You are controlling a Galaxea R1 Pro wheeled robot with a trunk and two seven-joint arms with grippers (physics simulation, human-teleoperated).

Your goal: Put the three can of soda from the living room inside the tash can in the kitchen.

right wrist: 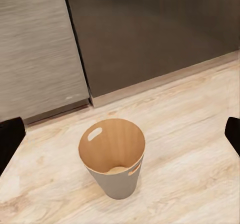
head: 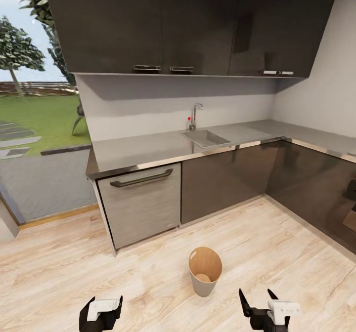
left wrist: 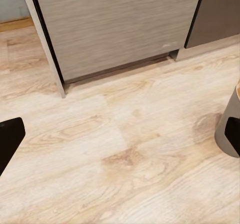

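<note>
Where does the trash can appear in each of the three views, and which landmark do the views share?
Head view: trash can on the floor, low centre, between both grippers.
Left wrist view: part of its grey wall at the right edge.
Right wrist view: whole, open top, centre.
Shared landmark: pale wood-grain cabinet front.

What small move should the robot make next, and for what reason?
Probably turn away to fetch a can: both the left gripper and the right gripper look open and empty, and the trash can stands upright on the kitchen floor just ahead.
</note>
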